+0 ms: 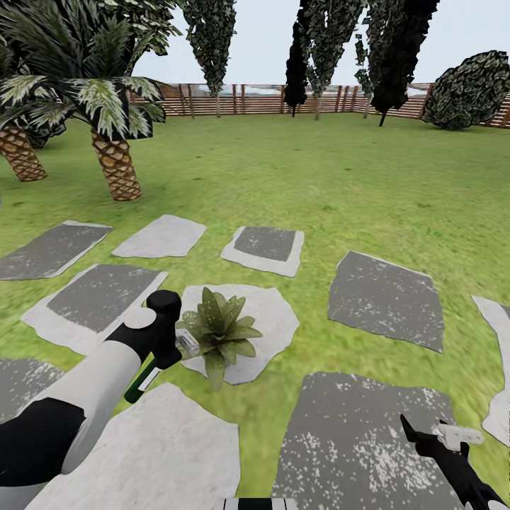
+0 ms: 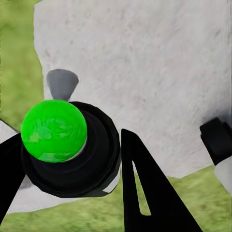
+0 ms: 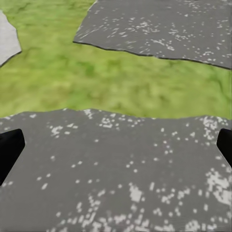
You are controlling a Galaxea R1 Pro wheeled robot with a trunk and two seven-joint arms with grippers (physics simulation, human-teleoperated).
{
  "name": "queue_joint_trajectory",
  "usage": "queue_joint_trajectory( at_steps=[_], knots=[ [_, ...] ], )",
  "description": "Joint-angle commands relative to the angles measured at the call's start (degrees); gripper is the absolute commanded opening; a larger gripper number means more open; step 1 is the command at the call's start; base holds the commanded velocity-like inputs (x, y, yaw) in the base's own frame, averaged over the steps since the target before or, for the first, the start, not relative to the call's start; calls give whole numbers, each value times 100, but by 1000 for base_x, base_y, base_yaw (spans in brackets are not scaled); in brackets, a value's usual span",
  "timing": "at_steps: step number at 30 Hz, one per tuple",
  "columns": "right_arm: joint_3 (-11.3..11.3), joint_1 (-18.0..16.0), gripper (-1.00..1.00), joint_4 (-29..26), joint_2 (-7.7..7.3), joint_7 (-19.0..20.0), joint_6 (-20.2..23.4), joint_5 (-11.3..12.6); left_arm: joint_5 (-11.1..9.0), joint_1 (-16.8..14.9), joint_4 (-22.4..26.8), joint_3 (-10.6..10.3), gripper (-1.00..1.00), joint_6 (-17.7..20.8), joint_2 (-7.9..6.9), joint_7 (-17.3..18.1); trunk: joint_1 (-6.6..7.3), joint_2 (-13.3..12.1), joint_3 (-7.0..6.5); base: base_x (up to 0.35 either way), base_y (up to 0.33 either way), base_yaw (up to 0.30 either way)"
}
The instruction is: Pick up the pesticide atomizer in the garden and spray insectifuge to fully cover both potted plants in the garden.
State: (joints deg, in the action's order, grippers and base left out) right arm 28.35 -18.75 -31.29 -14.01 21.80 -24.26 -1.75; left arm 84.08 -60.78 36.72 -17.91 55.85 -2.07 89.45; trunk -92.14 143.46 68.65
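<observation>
Your left gripper (image 1: pixel 164 358) holds the atomizer (image 1: pixel 145 379) beside the plant (image 1: pixel 221 333).
Head view: the plant sits on a pale stone (image 1: pixel 273 315), palms (image 1: pixel 113 152) and fence (image 1: pixel 248 100) beyond; the atomizer slants, green end toward you. Left wrist: fingers (image 2: pixel 145 188) clamp its green-capped body (image 2: pixel 54 130), seen end-on. Right wrist: your spread fingers (image 3: pixel 9 150) hang over a grey stone (image 3: pixel 116 174).

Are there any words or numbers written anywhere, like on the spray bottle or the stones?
None: no words, numbers or signs can be read.
The pesticide atomizer in the left hand is green and black, with a white patch but no readable writing.
The stepping stones carry only pale speckles, not letters.
</observation>
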Motion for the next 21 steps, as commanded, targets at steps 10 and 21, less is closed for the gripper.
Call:
queue_joint_trajectory(
  at_steps=[10,21],
  knots=[
    [38,-6,100,0,12,48,-17,-9,38,-4,27,-29,-100,58,-2,55,1,2,5,17,-248,201],
    [39,-6,100,0,12,52,-17,-9,43,-4,23,-29,-100,65,-25,55,1,2,5,-63,-240,276]
  ],
)
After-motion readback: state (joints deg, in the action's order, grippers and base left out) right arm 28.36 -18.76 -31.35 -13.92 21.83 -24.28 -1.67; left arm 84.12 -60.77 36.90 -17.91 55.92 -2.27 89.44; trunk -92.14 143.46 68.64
